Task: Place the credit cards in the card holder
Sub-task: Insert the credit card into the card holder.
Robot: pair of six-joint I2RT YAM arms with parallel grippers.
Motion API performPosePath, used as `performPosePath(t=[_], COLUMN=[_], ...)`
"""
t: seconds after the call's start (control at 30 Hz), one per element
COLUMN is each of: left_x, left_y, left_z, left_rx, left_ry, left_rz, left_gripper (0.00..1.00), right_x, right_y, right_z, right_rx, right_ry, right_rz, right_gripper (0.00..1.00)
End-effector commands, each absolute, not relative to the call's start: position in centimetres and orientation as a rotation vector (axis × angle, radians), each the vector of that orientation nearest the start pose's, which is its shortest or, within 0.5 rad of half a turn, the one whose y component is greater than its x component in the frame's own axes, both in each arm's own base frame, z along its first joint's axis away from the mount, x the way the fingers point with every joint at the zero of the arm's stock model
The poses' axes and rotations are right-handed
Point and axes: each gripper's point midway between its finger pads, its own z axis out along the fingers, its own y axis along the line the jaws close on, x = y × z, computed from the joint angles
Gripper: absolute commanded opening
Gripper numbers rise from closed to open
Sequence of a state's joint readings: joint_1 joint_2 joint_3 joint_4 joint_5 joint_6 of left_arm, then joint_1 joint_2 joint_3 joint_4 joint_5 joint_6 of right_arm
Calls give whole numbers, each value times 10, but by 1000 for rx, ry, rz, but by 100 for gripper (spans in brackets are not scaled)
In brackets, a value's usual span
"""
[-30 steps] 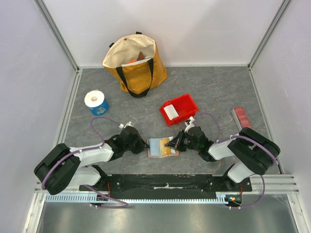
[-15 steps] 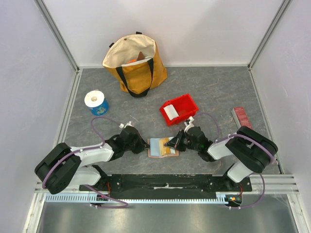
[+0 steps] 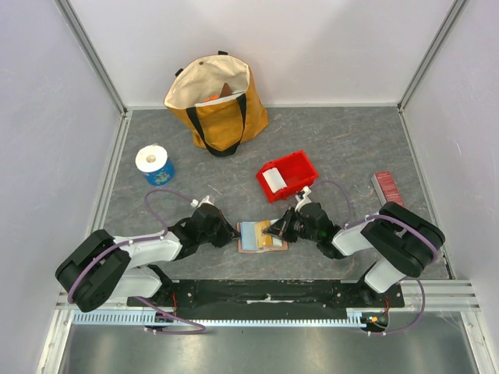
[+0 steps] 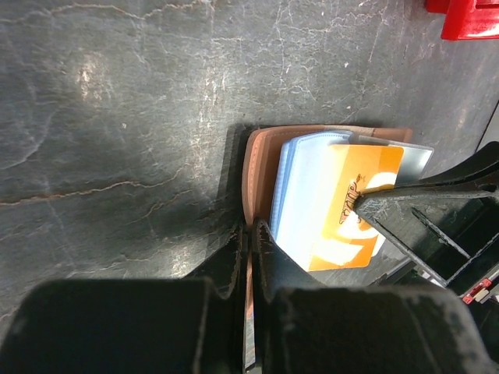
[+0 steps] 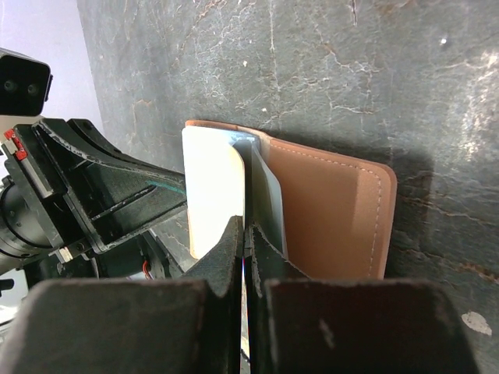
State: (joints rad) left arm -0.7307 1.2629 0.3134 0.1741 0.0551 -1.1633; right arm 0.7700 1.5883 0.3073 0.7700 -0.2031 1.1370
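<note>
The tan card holder [image 3: 251, 248] lies open on the table between my two grippers. My left gripper [image 3: 236, 234] [image 4: 251, 227] is shut on the edge of the holder's left flap [image 4: 261, 167]. A light blue plastic sleeve [image 4: 308, 202] and an orange-yellow credit card [image 4: 366, 175] sit over the holder's inside. My right gripper [image 3: 274, 231] [image 5: 245, 227] is shut on the edge of the orange-yellow card, which looks pale [image 5: 212, 195] in the right wrist view. The holder's right flap [image 5: 335, 218] lies flat and bare.
A red bin [image 3: 287, 175] with a flat white rectangular thing in it stands just behind the holder. A yellow tote bag [image 3: 217, 101] stands at the back. A blue and white roll [image 3: 154, 164] is at the left, and a dark-red ribbed bar [image 3: 383, 188] at the right.
The right gripper has shifted very slightly with its card over the holder. The left gripper keeps its hold on the flap in the same place.
</note>
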Motion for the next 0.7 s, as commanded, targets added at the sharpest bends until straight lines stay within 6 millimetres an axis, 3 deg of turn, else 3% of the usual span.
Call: performPosePath(t=[0.0, 0.23, 0.33, 0.5, 0.57, 0.67], left_x=[174, 178, 178, 176, 175, 176], left_y=[-222, -224, -223, -219, -218, -216], left_z=[-3, 0, 0, -2, -3, -3], left_rx=[-583, -619, -624, -633, -629, -623], left_ry=[2575, 2543, 2540, 2535, 2537, 2534], left_rz=[-850, -874, -874, -862, -853, -846], left_gripper=[2, 2, 2, 2, 2, 2], right_x=[195, 184, 184, 196, 198, 207], right_y=[294, 311, 308, 290, 278, 269], right_z=[12, 13, 11, 16, 18, 27], right_rx=[323, 266, 259, 212, 187, 166], right_ry=[2427, 2446, 2460, 2459, 2472, 2446], right_rz=[1224, 1250, 1214, 1012, 906, 814], right_gripper=[0, 2, 5, 28, 46, 61])
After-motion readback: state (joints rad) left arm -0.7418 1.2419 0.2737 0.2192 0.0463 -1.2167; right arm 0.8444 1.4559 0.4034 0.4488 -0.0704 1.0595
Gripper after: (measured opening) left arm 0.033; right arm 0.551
